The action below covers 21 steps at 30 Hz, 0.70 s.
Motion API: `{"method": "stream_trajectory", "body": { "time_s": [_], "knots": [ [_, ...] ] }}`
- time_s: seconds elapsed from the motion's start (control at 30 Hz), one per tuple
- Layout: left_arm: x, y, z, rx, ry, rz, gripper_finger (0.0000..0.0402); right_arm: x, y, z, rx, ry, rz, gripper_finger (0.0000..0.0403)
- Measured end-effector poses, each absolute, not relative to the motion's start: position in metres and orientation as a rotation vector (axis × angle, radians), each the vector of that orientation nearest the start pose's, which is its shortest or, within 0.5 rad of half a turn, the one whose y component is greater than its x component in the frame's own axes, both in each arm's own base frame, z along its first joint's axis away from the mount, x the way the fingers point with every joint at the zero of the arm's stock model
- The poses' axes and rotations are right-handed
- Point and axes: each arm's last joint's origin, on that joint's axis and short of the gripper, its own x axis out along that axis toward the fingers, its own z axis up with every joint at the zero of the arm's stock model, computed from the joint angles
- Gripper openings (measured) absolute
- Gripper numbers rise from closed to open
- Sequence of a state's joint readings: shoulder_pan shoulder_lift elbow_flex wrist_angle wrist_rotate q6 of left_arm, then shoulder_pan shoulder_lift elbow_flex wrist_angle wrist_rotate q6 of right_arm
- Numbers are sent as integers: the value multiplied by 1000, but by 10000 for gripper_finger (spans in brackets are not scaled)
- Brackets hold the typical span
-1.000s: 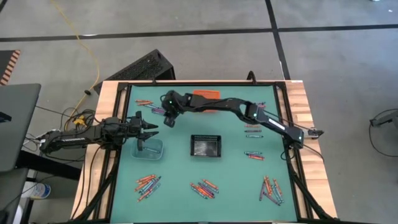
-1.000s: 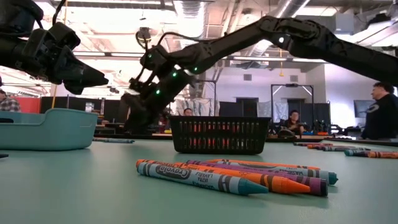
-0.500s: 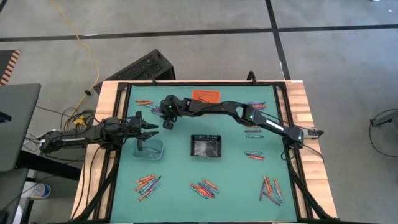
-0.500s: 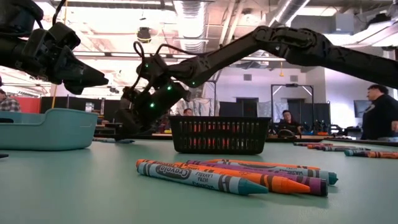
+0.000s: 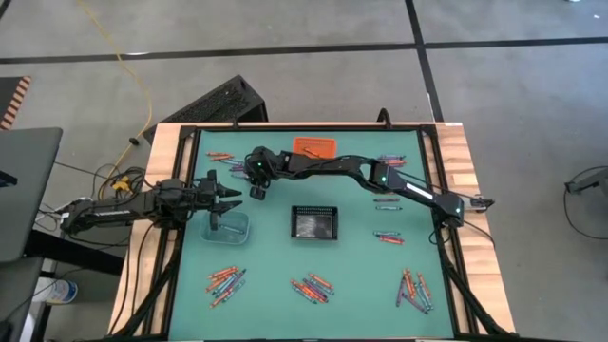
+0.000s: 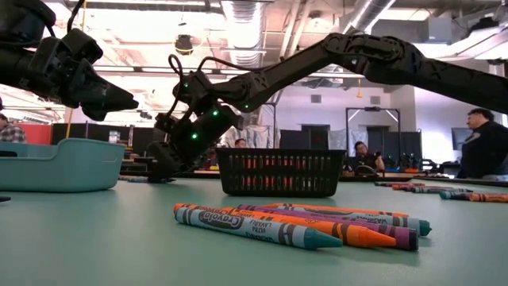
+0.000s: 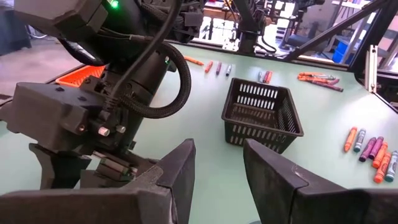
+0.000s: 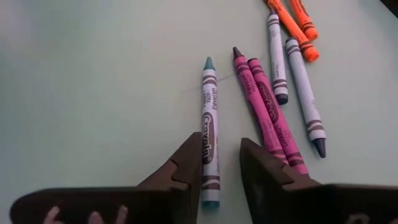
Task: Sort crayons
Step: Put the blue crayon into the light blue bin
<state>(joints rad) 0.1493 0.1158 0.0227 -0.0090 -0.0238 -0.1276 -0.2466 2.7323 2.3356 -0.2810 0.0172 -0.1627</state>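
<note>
Crayons lie in small groups on the green table. At the far left, a teal-tipped crayon (image 8: 209, 134) lies beside two pink ones (image 8: 267, 115), two pale ones (image 8: 301, 87) and orange ones (image 8: 292, 22). My right gripper (image 8: 221, 165) (image 5: 245, 173) is low over this group and open. Its fingers stand on either side of the teal-tipped crayon's blunt end. My left gripper (image 7: 217, 168) (image 5: 228, 195) waits open at the left edge, above the clear bin (image 5: 228, 226). My right gripper comes slanting down from the table's right, its fingers lying along the teal-tipped crayon's blunt end (image 8: 210, 186). One fingertip (image 8: 189, 163) stands close against the crayon, but I cannot tell whether it touches. The crayon lies flat on the table.
A black mesh basket (image 5: 315, 222) stands mid-table and an orange bin (image 5: 314, 145) at the far edge. More crayon groups lie along the near edge (image 5: 225, 280) (image 5: 312, 287) (image 5: 414, 290) and on the right (image 5: 388, 199) (image 5: 388, 236).
My right gripper has sunk toward the table at the far-left crayon group and rolled a little. In the low view its tip now sits down at table level. The left arm has kept still.
</note>
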Motion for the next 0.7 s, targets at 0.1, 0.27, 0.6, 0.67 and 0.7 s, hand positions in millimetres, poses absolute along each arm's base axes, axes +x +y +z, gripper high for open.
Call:
{"method": "stream_trajectory", "body": {
  "time_s": [0.1,0.27,0.6,0.67,0.7],
  "knots": [
    [102,16,161,-134,91,179,125,568,-143,107,-76,708,-199,99],
    [102,16,161,-134,91,179,125,568,-140,106,-85,730,-198,67],
    [102,16,161,-134,91,179,125,566,-142,108,-54,740,-205,10],
    [102,16,161,-134,91,179,125,564,-143,111,-30,745,-194,9],
    [102,16,161,-134,91,179,125,563,-145,112,-12,743,-190,8]
  ]
}}
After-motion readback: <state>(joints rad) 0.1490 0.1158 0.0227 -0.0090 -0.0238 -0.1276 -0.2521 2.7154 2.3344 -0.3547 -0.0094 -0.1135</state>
